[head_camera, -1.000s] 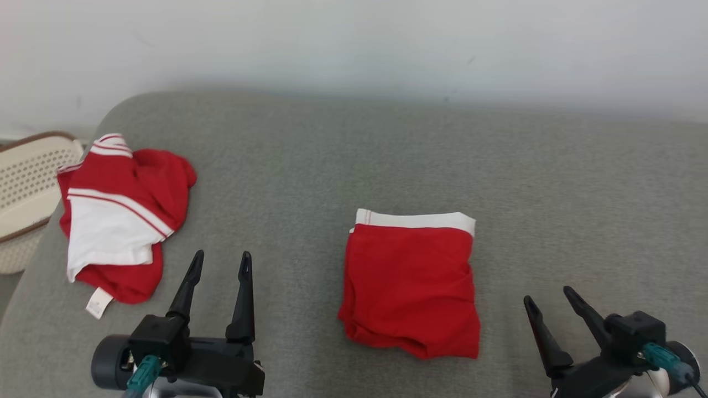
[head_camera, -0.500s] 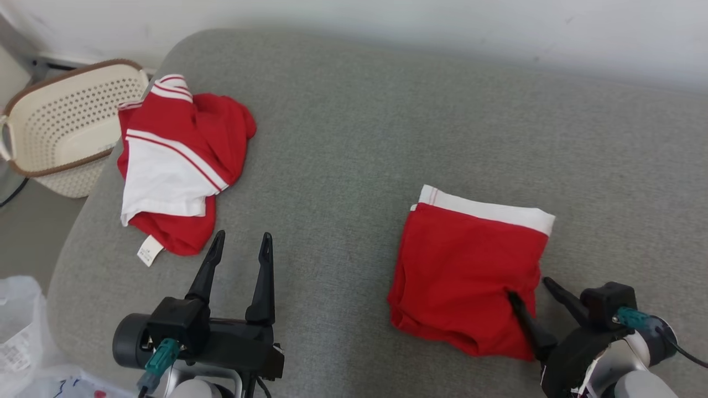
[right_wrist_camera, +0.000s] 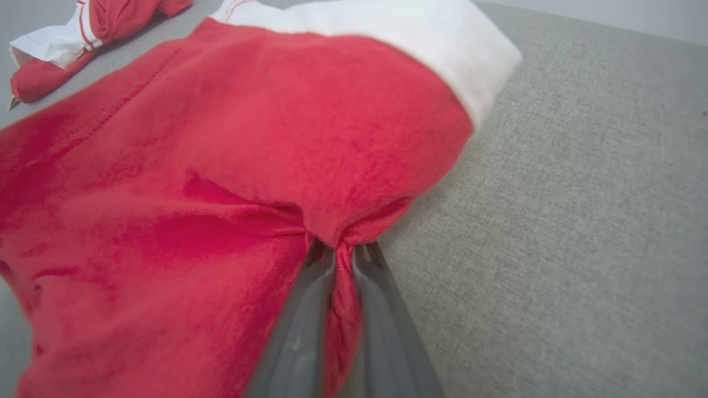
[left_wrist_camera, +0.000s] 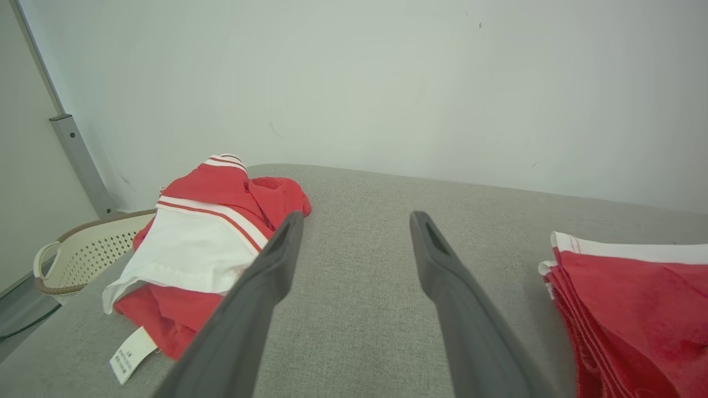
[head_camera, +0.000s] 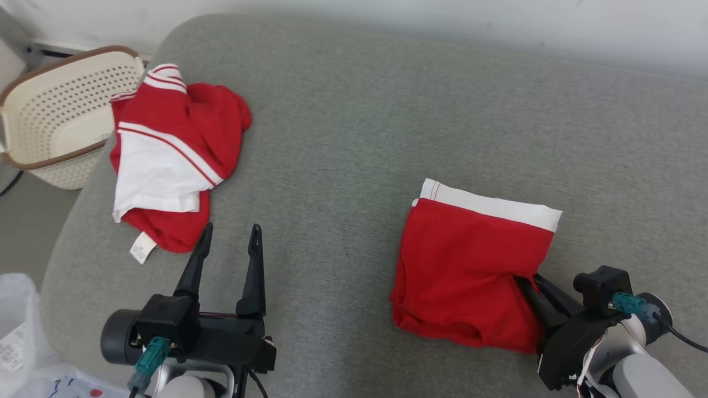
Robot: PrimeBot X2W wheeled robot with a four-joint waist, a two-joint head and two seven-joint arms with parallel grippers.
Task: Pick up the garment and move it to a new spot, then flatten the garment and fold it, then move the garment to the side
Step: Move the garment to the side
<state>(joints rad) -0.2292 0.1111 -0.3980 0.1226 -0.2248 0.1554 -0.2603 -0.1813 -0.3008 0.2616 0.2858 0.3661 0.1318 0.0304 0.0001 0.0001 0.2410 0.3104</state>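
Note:
A folded red garment (head_camera: 464, 265) with a white band lies on the grey cushion (head_camera: 354, 121); it also shows in the left wrist view as a red garment (left_wrist_camera: 636, 309) and in the right wrist view as a red garment (right_wrist_camera: 221, 166). My right gripper (head_camera: 530, 283) is shut on its right edge, with cloth pinched between the fingers (right_wrist_camera: 298, 331). My left gripper (head_camera: 230, 235) stands open over bare cushion, apart from any cloth; its fingers (left_wrist_camera: 260, 287) hold nothing.
A crumpled red and white garment (head_camera: 171, 149) lies at the cushion's left end, also seen as a crumpled garment (left_wrist_camera: 204, 243). A cream perforated basket (head_camera: 55, 110) stands beyond the left edge. A white plastic bag (head_camera: 16, 331) is at the lower left. A pale wall (head_camera: 387, 16) runs behind.
The head camera has turned and tilted down. My right gripper has gone from open beside the folded garment to shut on its right edge, bunching the cloth. The left gripper stays open.

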